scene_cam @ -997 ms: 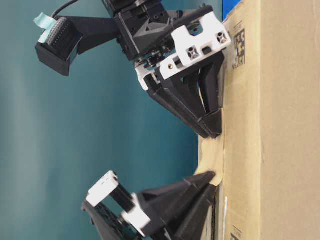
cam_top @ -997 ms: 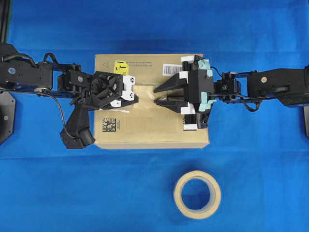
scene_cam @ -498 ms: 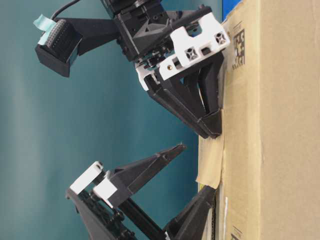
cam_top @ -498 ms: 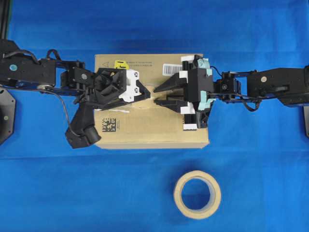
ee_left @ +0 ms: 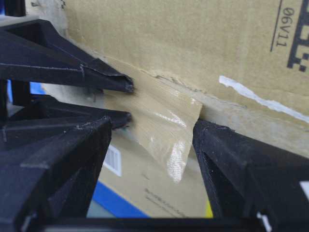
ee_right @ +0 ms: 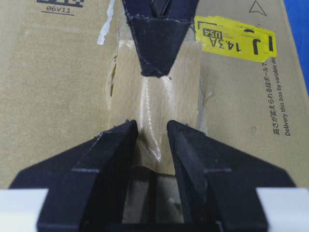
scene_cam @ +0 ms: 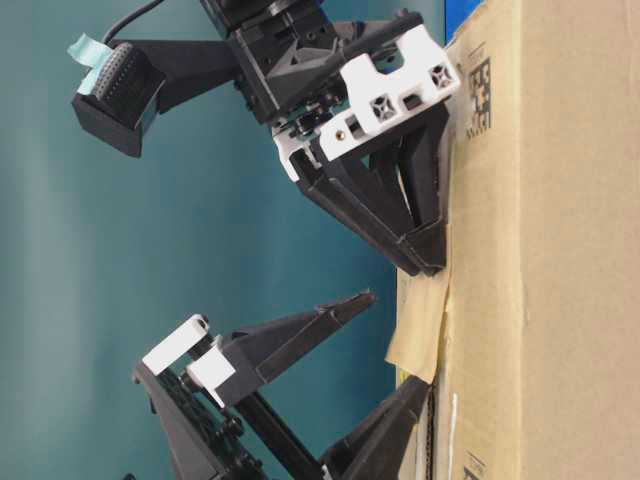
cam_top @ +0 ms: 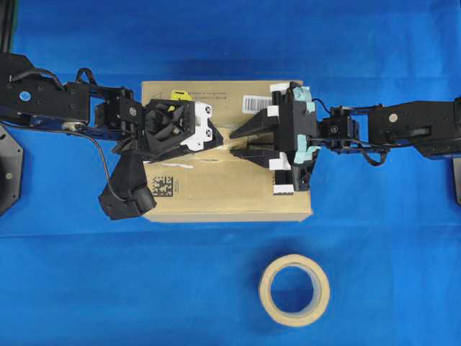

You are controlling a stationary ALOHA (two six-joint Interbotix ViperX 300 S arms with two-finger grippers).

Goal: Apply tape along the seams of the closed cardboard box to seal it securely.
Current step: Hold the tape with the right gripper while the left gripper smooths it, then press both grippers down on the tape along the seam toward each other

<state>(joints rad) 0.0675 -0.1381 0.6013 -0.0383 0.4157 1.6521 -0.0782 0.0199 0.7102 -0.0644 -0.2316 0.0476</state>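
The left gripper stands over the cardboard box with its jaws spread wide and the tape's loose end between them, not gripped; the table-level view shows one finger lifted clear of the top while the other sits low against it. From overhead that gap is hidden under the black housing. At three o'clock from it, the right gripper has its narrow black fingertips set down on the tape; its jaws are parted a little, and no view shows them pinching the piece.

The tape is a tan, faintly ribbed strip with a glossy crease down its middle, lying across the seams near the centre of the box top. The left wrist and table-level views show one edge curling up off the cardboard. The right wrist view shows the yellow sticker at one o'clock from the strip.

The box is matte brown board. At five o'clock from it, a tape roll lies flat on the blue cloth.
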